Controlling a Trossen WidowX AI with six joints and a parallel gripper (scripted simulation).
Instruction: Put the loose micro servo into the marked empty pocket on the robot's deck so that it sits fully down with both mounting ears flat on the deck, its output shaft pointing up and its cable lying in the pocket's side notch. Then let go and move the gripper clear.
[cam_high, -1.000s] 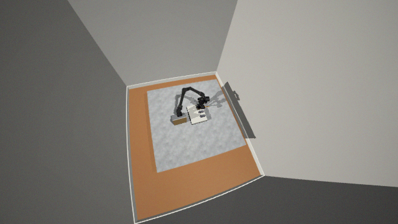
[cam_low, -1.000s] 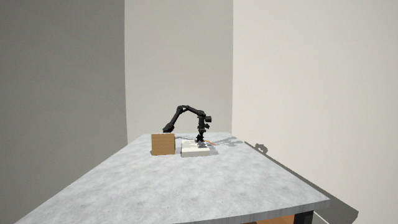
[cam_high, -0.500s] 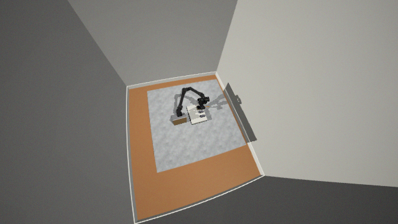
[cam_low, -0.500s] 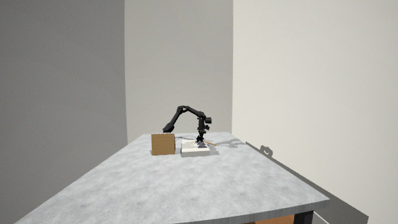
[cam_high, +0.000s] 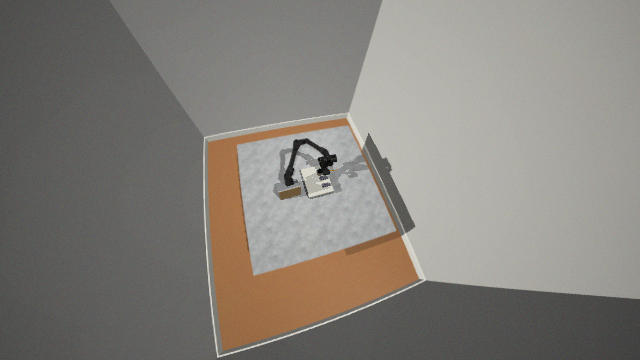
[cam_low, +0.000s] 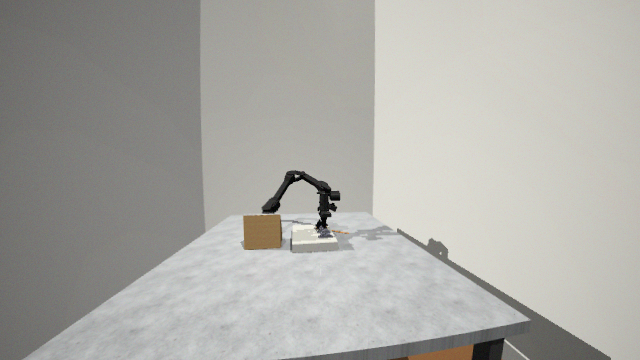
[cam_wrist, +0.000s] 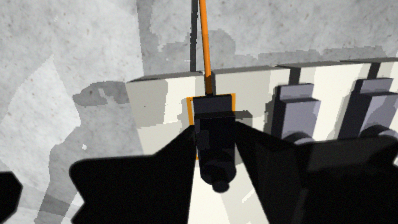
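Observation:
My gripper (cam_high: 324, 172) (cam_low: 321, 227) (cam_wrist: 214, 128) is shut on the dark micro servo (cam_wrist: 215, 142), one finger on each side. The servo's round output shaft points up toward the wrist camera. The servo is over the orange-outlined pocket (cam_wrist: 190, 111) on the white deck (cam_high: 320, 191) (cam_low: 314, 245) (cam_wrist: 250, 85); outline shows on both sides of it. Its orange cable (cam_wrist: 205, 40) (cam_low: 341, 232) runs out over the deck's edge, in line with the side notch. The servo and fingers hide the pocket's inside, and I cannot tell how deep the servo sits or whether its ears touch the deck.
Two fitted servos (cam_wrist: 299, 117) (cam_wrist: 377, 107) stand in the deck beside the held one, close to my right finger in the wrist view. A brown box (cam_high: 290, 193) (cam_low: 262, 232) stands beside the deck, near the arm's base.

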